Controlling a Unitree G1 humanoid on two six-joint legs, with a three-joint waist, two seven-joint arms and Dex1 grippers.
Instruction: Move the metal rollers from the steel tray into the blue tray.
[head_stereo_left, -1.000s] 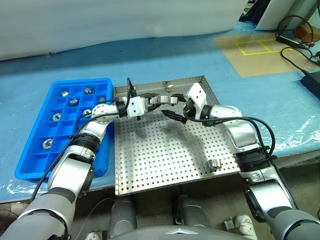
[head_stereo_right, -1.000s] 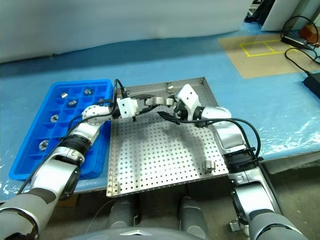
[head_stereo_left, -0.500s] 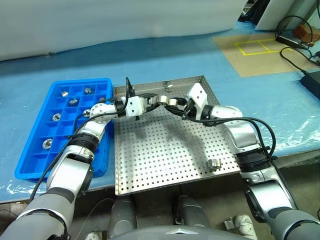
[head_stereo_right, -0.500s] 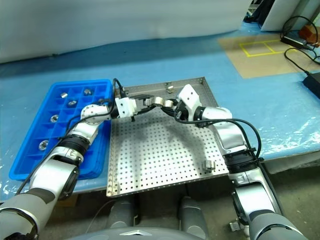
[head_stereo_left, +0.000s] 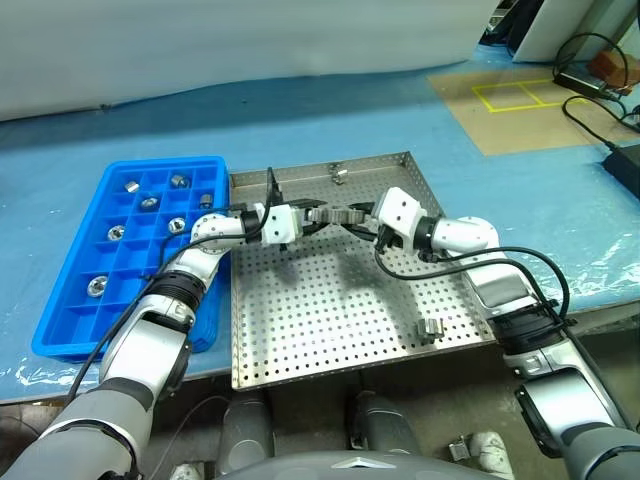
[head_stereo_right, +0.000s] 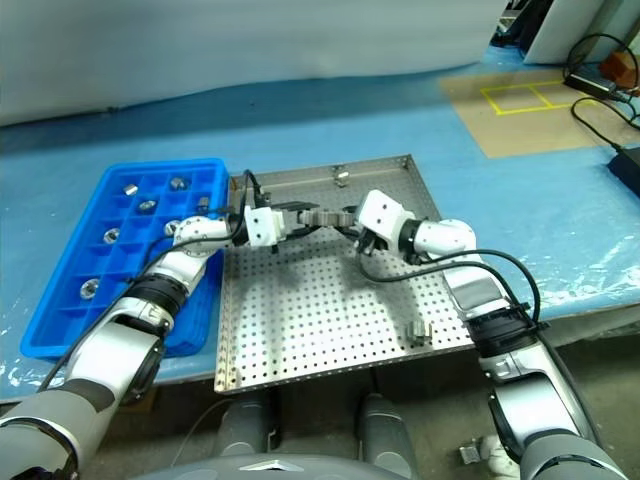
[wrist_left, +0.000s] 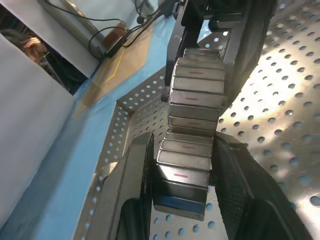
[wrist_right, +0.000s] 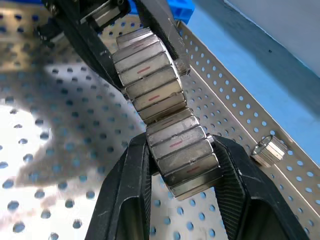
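two metal rollers (head_stereo_left: 337, 213) hang stuck end to end above the steel tray (head_stereo_left: 340, 330), left end effector (head_stereo_left: 312, 216) pinching one, right end effector (head_stereo_left: 366, 216) the other; blue tray (head_stereo_left: 60, 300) lies leftward.

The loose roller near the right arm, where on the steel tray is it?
In the left eye view the roller lies on the steel tray, near its front right corner, beside the right forearm.

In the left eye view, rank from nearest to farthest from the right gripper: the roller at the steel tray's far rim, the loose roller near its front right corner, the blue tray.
1. Far-rim roller, just beyond the right gripper.
2. Front-right roller, nearer the robot.
3. Blue tray, far left.
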